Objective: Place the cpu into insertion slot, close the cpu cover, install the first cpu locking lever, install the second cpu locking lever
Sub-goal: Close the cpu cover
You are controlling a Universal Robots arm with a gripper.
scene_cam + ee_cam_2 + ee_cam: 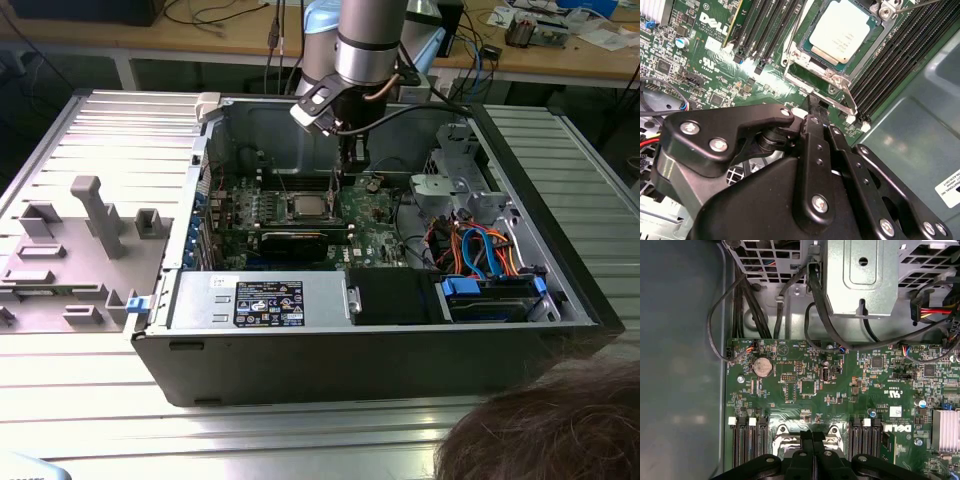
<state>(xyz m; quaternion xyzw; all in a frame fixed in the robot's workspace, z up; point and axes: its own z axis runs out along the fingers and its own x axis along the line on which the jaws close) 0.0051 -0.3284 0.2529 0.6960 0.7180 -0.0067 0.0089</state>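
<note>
- The small flat square cpu [842, 30] with the dull silver-grey metal top lies flat in its socket on the green motherboard [840, 390], inside the open dark computer case [350, 350] on the ribbed metal bench [100, 400].
- The cpu cover [815, 67], a thin silver metal frame plate, appears to stand raised at the socket's edge by the fingertips, leaving the chip uncovered.
- The black gripper [812, 107] hangs low over the board at the socket's edge. Its fingers [806, 442] are pressed together with nothing visible between them.
- In the second wrist view a thin silver wire lever [792, 42] runs along one side of the socket and a second wire lever [849, 97] along the side near the fingertips. I cannot tell whether either is latched.
- Handling, as I judge it: the chip is light and rigid, with a smooth top that would slip under a pinch. Its underside contacts are delicate, so it is best taken by two opposite edges and kept level.
- The cover is light, springy sheet metal on a hinge. It probably responds best to a push on its free edge, not to a grip.
- The levers are stiff spring wire that will push back, so hold them at the bent end, away from the fragile board parts.
</note>
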